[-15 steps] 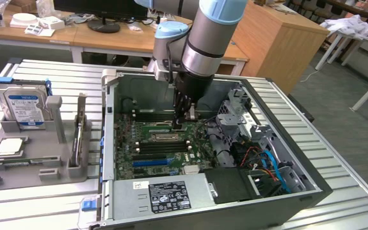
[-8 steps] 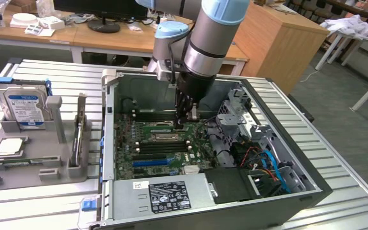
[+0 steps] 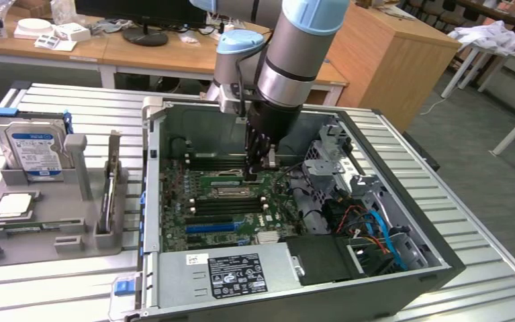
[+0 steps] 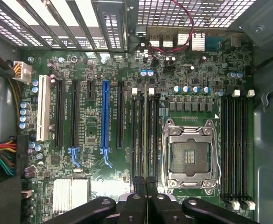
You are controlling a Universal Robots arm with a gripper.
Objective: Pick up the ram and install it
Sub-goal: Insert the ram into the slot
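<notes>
**Fingers pinched on the ram, stick is right at the slots**

Fingers [image 4: 135,205] are pulled in narrow and clamped on the ram [image 4: 145,140]. From the wrist view you're looking straight down its thin top edge, which runs away from the gripper [image 4: 145,198]. So the pickup half looks done to me: the stick is in the jaws, not sitting out on the bench.

Where it is: down inside the open case [image 3: 154,201], over the motherboard [image 4: 89,158]. It's lined up lengthwise with the bank of black memory slots [image 4: 135,140] just beside the empty CPU socket [image 4: 188,156], on the side facing the blue expansion slot [image 4: 104,116]. In the exterior view the arm drops straight into the case. The gripper [image 3: 262,164] sits low over the board, with a strip of green, which I read as the ram [image 3: 221,179], sticking out toward the exterior view's left.

What's left, as far as I can judge, is the actual seating. I can't tell whether the bottom edge is already in a slot or just above it, since the edge-on angle hides that. The white latches [image 4: 135,91] at the far end of the bank don't tell me either way. The other slot bank [image 4: 236,140], on the far side of the socket, looks empty.

Over on the grey tray [image 3: 24,235] at the exterior view's left, the hard drive [image 3: 29,144] and the CPU chip [image 3: 13,204] are sitting in their spots, well apart from the action.
</notes>
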